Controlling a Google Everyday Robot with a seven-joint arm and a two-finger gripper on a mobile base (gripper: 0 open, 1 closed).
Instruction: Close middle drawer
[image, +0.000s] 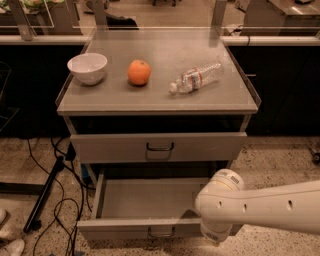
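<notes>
The middle drawer gapes open, arm over its corner (jaws unseen).

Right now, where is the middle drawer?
Camera view, low centre: middle drawer, open below the top drawer, arm's wrist at its right front corner; gripper out of sight.

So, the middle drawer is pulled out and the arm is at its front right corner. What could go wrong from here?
1. The gripper is hidden behind the arm at the front right corner of the middle drawer, well off the handle; an off-centre push may skew and jam it.
2. A hard shove could shake the cabinet and roll the lying bottle or the orange.
</notes>
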